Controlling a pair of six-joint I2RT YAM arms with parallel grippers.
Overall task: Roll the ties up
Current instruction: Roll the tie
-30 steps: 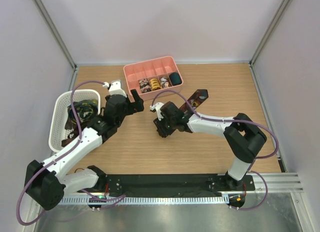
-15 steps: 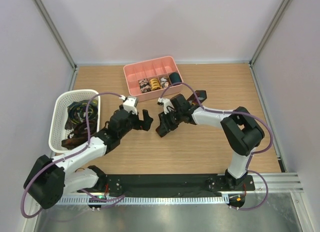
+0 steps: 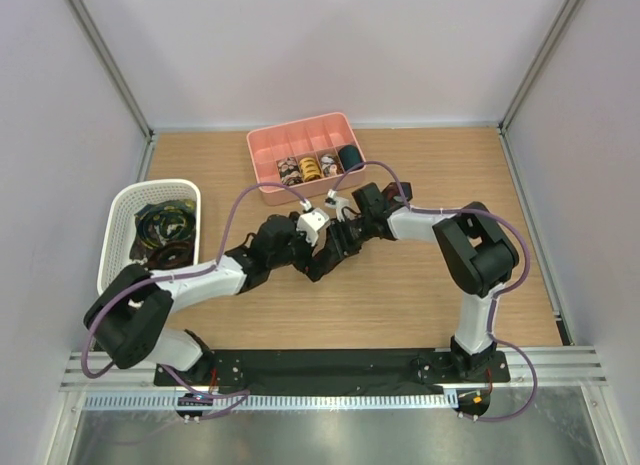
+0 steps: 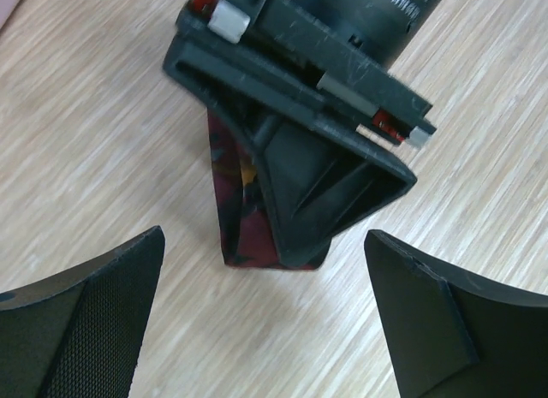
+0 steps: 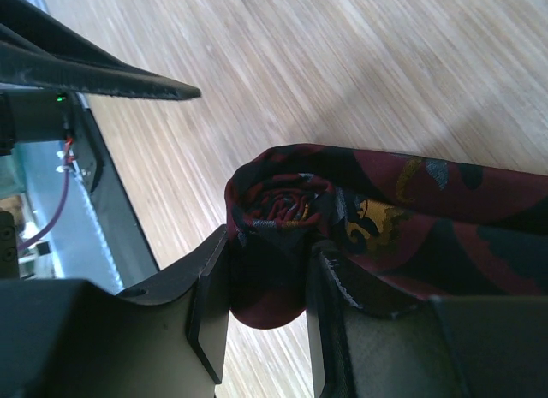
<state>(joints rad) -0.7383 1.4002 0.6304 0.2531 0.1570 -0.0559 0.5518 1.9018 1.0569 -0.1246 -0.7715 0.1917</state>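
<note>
Tie (image 5: pixel 282 201): lying half-rolled on the desk (image 3: pixel 420 295), rolled end being pinched in the right pincer (image 5: pixel 267 287); left pincer (image 4: pixel 264 244) gaping wide at nine o'clock.

Tray (image 3: pixel 300 135): rear centre of table (image 3: pixel 420 285), coiled ties (image 3: pixel 310 167) inside. Basket (image 3: pixel 115 247): left, holding ties (image 3: pixel 160 228). Partly rolled tie (image 5: pixel 282 201): mid-table, in right gripper (image 5: pixel 265 304), left gripper (image 4: pixel 265 329) just beside.
</note>
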